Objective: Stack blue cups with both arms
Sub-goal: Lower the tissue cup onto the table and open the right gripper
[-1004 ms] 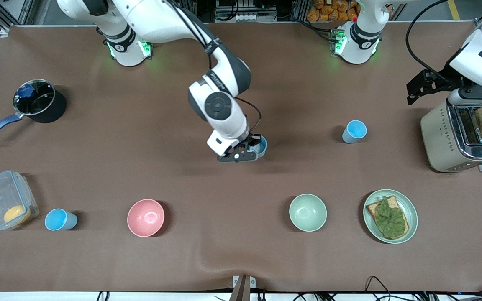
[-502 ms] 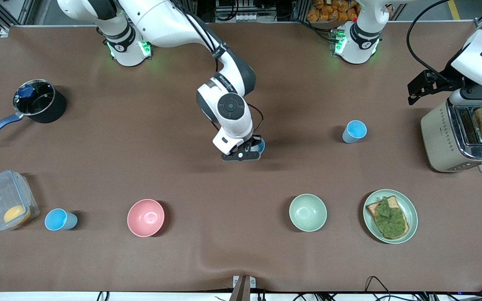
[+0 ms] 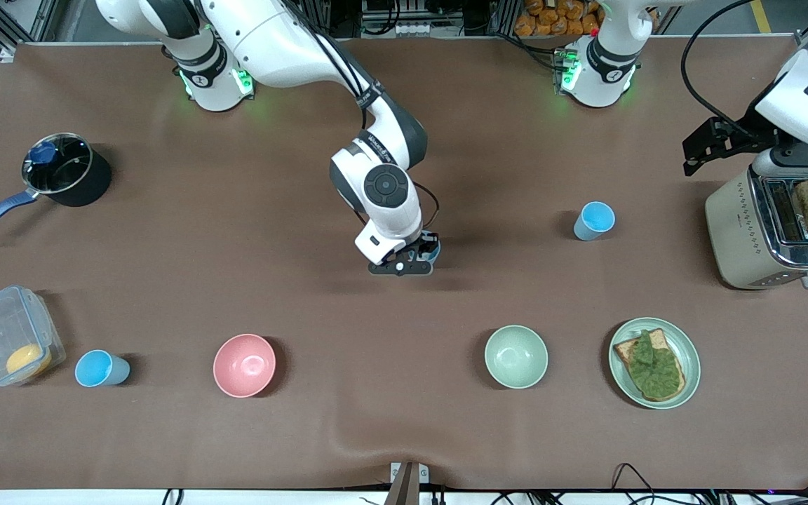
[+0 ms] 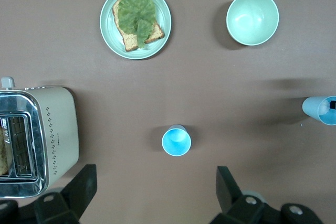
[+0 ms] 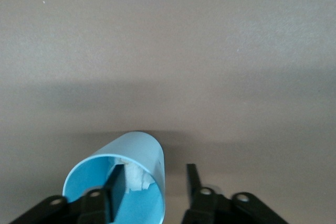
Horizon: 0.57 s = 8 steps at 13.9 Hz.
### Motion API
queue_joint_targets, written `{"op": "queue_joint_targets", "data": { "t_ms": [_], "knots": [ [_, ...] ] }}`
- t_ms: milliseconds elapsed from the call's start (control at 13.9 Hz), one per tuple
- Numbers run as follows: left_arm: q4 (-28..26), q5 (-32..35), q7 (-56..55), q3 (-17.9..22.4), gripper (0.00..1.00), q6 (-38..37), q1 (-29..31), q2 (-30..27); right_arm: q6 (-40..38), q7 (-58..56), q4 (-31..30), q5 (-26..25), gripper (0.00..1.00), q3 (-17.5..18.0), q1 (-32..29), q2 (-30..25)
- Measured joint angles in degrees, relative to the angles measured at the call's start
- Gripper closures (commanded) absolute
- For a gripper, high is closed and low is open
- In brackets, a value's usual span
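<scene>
One blue cup (image 3: 435, 247), with a white patch inside, stands mid-table, mostly hidden under my right gripper (image 3: 412, 258). In the right wrist view this cup (image 5: 137, 148) has one finger inside it and the other outside, and my right gripper (image 5: 155, 169) is open astride its wall. A second blue cup (image 3: 594, 220) stands toward the left arm's end and shows in the left wrist view (image 4: 176, 141). A third blue cup (image 3: 101, 369) stands near the front beside a clear box. My left gripper (image 3: 698, 149) is open and empty, held high beside the toaster, and shows in its wrist view (image 4: 153, 192).
A toaster (image 3: 748, 224) with a bread slice, a plate (image 3: 684, 344) with toast, a pale green bowl (image 3: 515, 356), a pink bowl (image 3: 244, 365), a clear box (image 3: 4, 330) and a black saucepan (image 3: 67, 170) stand around the table.
My right gripper has set the middle cup down and opened, covering more of it. The left arm has barely moved.
</scene>
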Motion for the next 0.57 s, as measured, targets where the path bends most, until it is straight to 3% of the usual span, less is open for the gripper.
{"op": "queue_joint_targets", "data": {
  "t_ms": [287,574],
  "knots": [
    [0.0,0.0,0.0,-0.08,0.0,0.0,-0.02,0.2,-2.94,-0.09,2.73,-0.07,0.0,-0.94,-2.03,-1.67],
    [0.08,0.0,0.0,-0.32,0.0,-0.01,-0.28,2.8,-15.91,-8.75,3.69,-0.37,0.0,-1.62,-10.97,-10.7]
  ]
}}
